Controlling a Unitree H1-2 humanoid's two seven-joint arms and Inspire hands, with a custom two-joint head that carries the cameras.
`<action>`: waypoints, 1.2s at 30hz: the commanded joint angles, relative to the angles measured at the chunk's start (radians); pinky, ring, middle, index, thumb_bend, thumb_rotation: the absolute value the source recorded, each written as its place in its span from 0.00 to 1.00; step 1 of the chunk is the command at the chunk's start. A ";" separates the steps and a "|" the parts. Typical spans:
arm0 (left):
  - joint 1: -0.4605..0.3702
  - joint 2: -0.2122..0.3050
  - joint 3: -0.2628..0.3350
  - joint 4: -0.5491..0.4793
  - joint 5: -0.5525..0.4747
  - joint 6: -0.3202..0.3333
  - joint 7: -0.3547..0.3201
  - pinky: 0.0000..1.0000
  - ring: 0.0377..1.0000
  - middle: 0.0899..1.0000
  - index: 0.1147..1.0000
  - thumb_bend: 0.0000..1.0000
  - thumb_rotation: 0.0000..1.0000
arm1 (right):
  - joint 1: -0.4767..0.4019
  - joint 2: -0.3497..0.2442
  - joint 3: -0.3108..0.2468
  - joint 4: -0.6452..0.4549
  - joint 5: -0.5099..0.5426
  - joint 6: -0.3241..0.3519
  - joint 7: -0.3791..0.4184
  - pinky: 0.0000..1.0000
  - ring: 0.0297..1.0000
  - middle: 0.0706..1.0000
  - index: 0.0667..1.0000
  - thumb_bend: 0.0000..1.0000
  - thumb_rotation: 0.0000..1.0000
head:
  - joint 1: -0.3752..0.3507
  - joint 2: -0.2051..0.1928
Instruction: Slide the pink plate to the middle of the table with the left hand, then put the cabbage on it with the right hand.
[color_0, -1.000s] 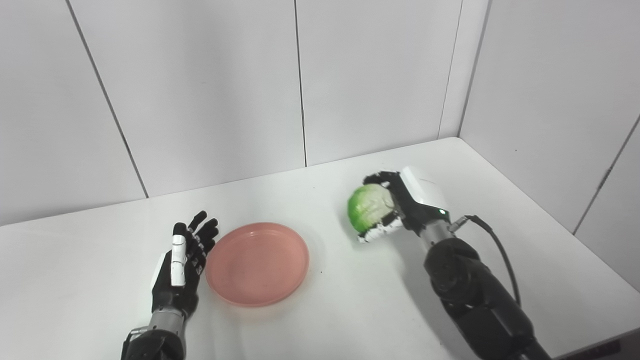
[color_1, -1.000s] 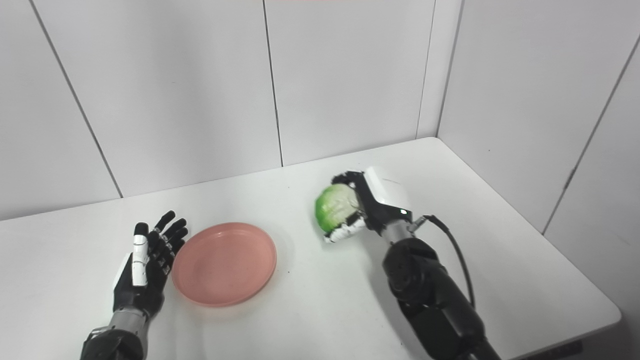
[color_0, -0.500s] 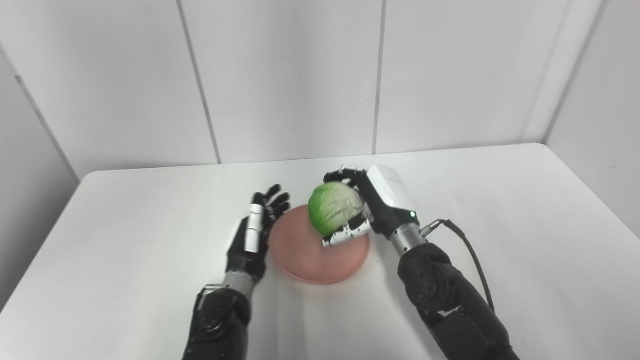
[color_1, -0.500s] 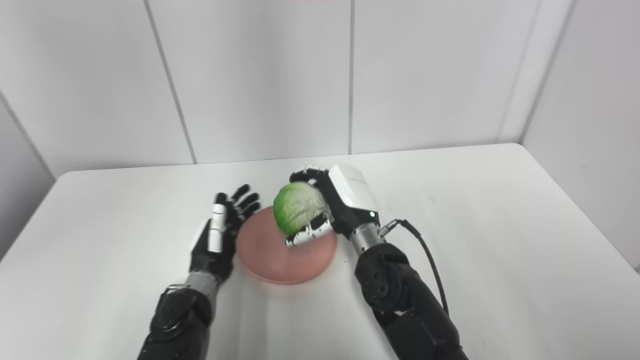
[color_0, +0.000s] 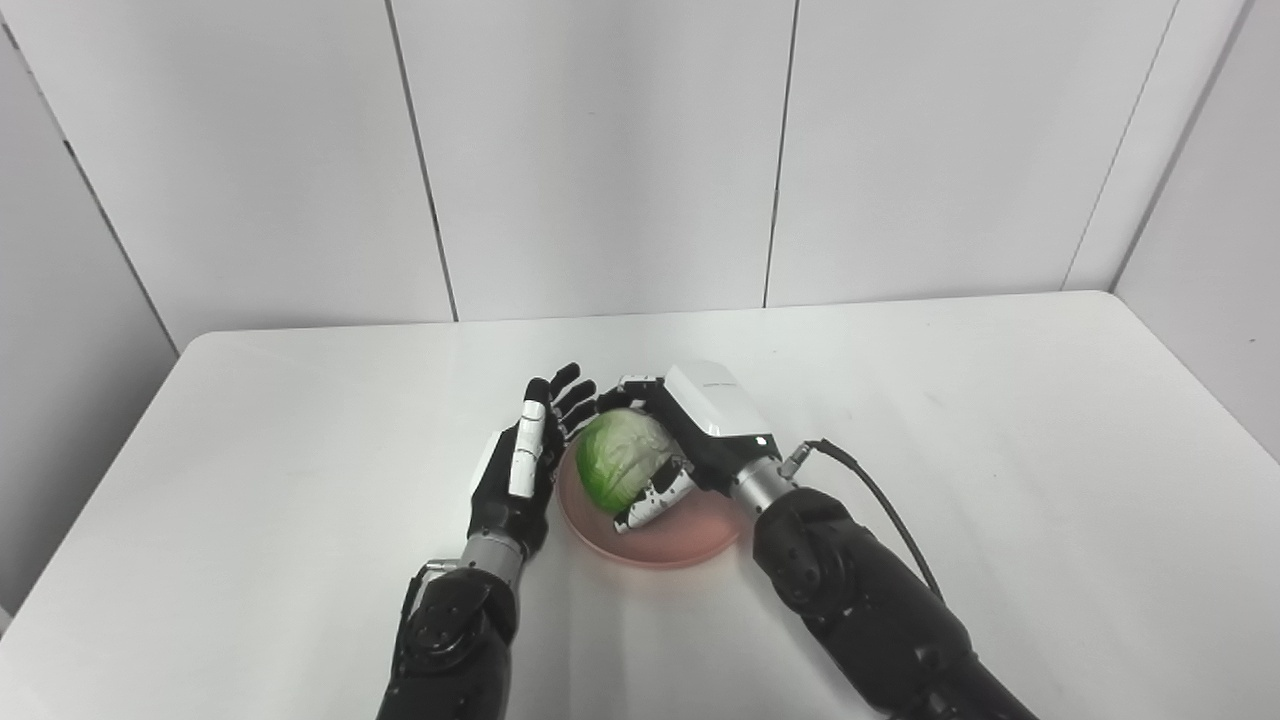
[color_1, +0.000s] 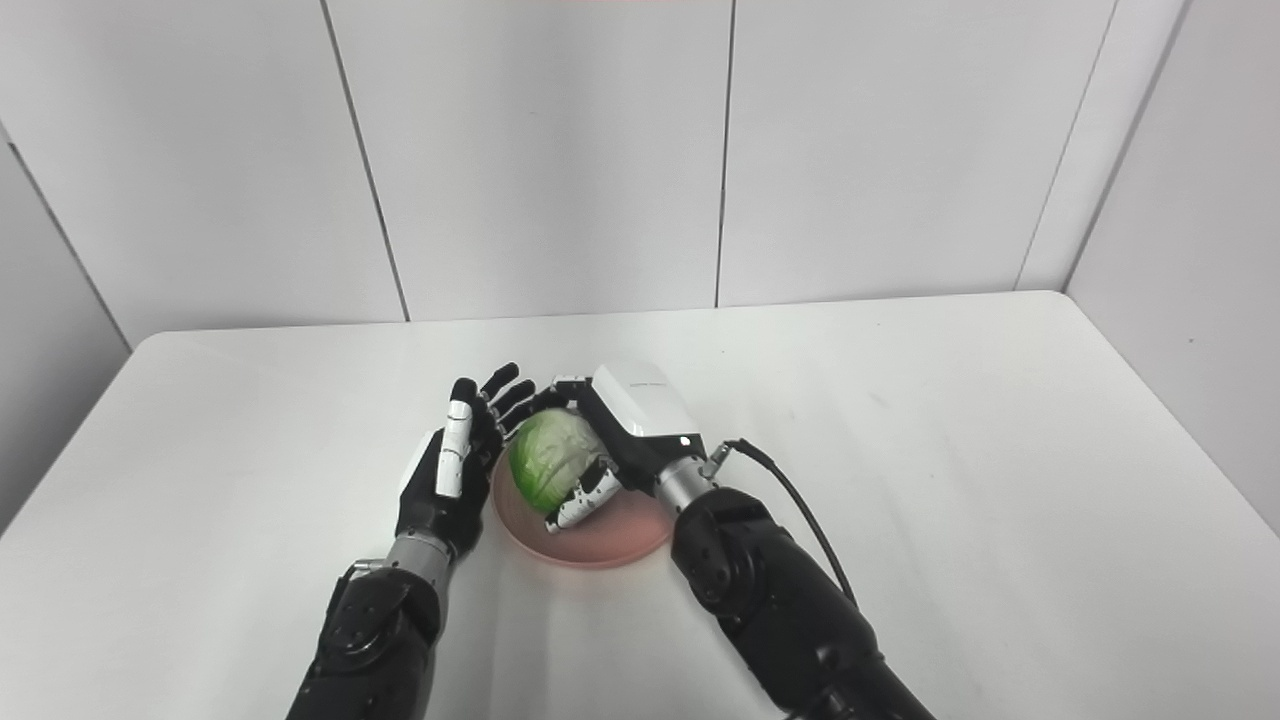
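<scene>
Carried in from well right of the pink plate (color_0: 655, 528) to directly over it since a second ago (camera also swung, so much of the shift in frame is not the things' own): cabbage (color_0: 618, 470), green and round, wrapped by the right hand (color_0: 680, 445). Right hand closed around it, fingers curled over its far side and thumb under its near side, palm facing left toward the plate's left rim. Low over the plate's left half, touching or just above the surface; contact cannot be told. Plate near the middle of the table (color_0: 980, 430), so sliding appears done.

Left hand (color_0: 520, 470) just beside the plate's left rim, empty, fingers spread and upright, palm toward the cabbage, very near it. Coming move likely straight down and release; right hand alone carries the load. Cabbage nearly round, no clear long axis.

No brand, label or legible writing anywhere.
</scene>
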 joint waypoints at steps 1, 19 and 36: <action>0.005 -0.015 -0.003 0.026 0.005 -0.022 0.004 0.86 0.89 0.88 0.86 0.77 0.98 | -0.017 -0.007 0.005 0.003 -0.018 -0.015 -0.007 0.36 0.45 0.42 0.48 0.50 0.00 | 0.001 0.000; 0.000 -0.010 -0.004 0.043 -0.006 -0.049 0.005 0.91 0.92 0.92 0.91 0.77 0.97 | 0.028 -0.081 0.015 -0.239 -0.096 0.110 0.213 0.99 0.94 0.90 0.85 0.65 0.24 | -0.010 -0.005; -0.006 -0.001 -0.008 0.030 0.013 -0.034 0.026 0.97 0.95 0.94 0.93 0.77 0.98 | 0.128 -0.092 -0.180 -0.345 0.091 0.091 0.221 0.97 1.00 1.00 1.00 0.79 0.42 | -0.024 -0.012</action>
